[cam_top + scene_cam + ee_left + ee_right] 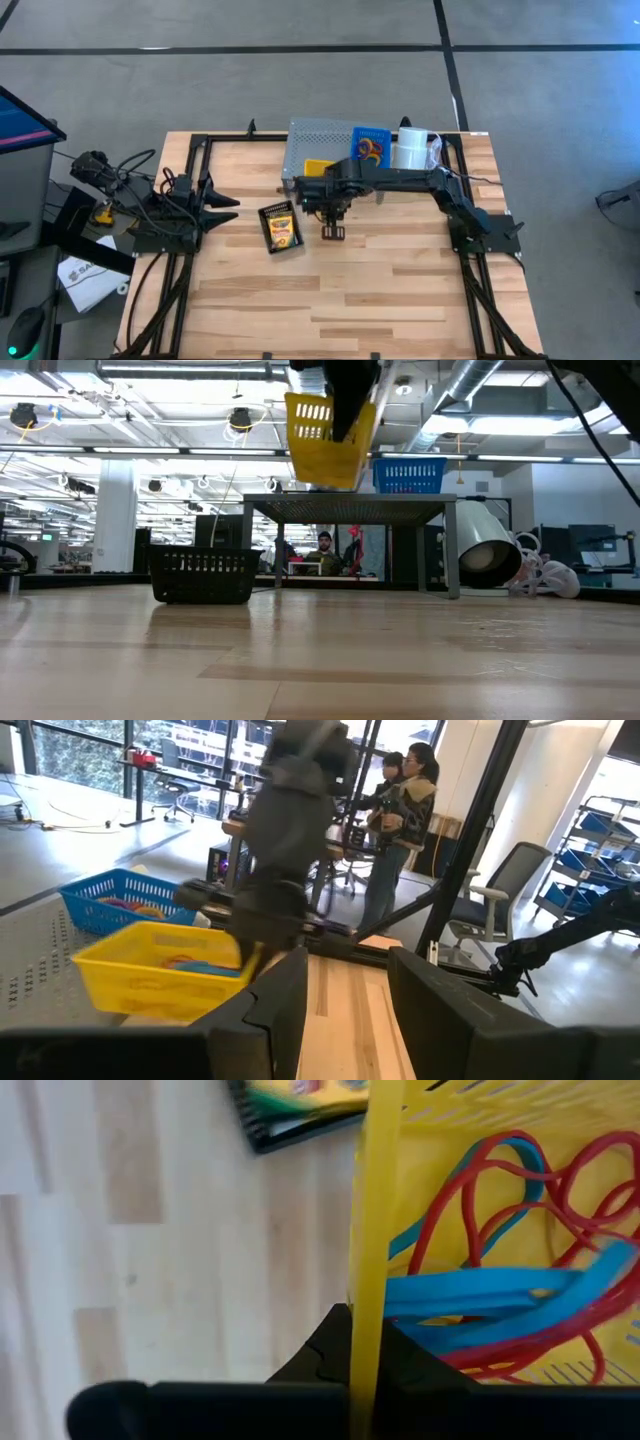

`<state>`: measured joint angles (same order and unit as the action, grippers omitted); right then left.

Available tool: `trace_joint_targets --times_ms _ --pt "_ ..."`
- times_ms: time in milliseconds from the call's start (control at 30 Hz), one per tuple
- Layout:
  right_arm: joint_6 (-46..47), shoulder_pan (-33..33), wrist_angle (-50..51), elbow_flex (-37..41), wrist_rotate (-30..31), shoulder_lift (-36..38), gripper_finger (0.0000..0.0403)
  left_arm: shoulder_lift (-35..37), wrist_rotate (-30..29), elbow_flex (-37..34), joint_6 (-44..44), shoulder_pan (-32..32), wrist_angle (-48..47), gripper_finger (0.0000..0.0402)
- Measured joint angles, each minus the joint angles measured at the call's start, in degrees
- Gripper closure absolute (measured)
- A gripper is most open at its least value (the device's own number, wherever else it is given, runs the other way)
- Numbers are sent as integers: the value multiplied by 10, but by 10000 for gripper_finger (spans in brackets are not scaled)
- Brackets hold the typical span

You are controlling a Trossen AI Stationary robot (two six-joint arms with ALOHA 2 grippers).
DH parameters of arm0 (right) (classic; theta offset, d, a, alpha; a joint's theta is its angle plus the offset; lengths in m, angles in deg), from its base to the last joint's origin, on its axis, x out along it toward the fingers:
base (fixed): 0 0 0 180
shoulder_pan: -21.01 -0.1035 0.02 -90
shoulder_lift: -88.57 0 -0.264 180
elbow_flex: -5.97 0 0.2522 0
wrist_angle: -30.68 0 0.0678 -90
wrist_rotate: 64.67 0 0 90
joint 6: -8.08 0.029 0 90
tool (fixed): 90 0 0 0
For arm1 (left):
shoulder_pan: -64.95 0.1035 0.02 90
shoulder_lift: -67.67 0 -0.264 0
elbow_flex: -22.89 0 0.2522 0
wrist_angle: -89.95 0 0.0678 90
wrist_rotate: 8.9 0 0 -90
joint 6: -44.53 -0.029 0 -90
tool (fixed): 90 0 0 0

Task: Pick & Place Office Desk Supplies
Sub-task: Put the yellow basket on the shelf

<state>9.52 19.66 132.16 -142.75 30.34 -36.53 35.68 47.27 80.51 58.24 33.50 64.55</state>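
Mid-carry: your right gripper (365,1365) pinches the wall of the yellow basket (480,1230), lifted beside the metal riser (318,140), rubber bands (510,1295) inside. Left gripper (345,1010) waits spread, well away from the riser. Next: lower level; a tilt could spill the bands.

Crayon box (300,1105) — blurred, edge-cropped
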Motion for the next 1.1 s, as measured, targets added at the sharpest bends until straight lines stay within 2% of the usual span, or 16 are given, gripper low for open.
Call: trace_joint_targets --times_ms 567,1100 --pt "-85 108 -32 0 11 0 403 0 0 0 0 0 1 266" --pt "-120 155 -22 0 -15 0 403 0 -7 0 0 0 1 266"
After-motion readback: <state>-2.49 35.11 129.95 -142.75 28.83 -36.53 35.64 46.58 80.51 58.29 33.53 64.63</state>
